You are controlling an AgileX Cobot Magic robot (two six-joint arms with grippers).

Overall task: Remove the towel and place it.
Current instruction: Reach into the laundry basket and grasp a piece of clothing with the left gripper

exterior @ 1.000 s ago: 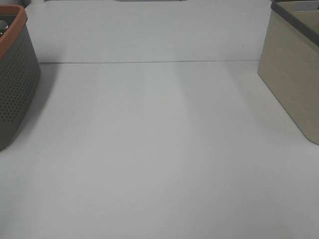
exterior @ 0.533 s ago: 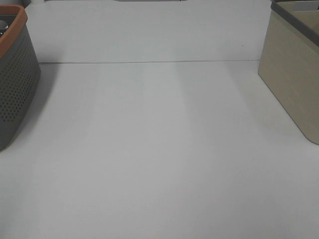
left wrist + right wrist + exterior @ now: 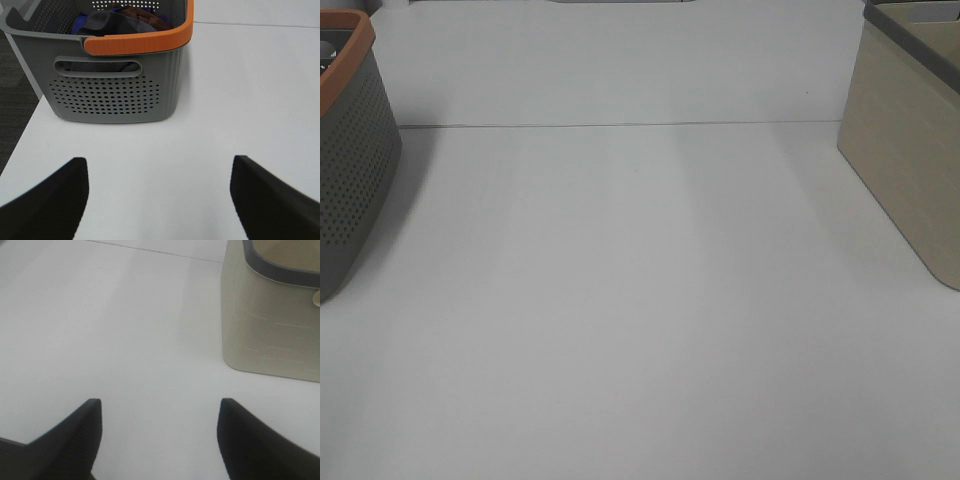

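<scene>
A dark charcoal-blue cloth, the towel (image 3: 102, 22), lies bunched inside the grey perforated basket (image 3: 115, 95) with the orange rim, beside a brown and a purple cloth. My left gripper (image 3: 160, 200) hovers over the white table short of that basket, open with nothing between its fingers. My right gripper (image 3: 160, 440) is open and empty too, over bare table near the beige basket (image 3: 270, 330). Neither gripper shows in the exterior high view, and the towel is hidden there.
The grey basket (image 3: 350, 170) stands at the table's left edge and the beige basket (image 3: 910, 150) with a dark rim at the right. A thin seam (image 3: 620, 125) crosses the white table (image 3: 640, 300) at the back. Dark floor lies past the table's left edge.
</scene>
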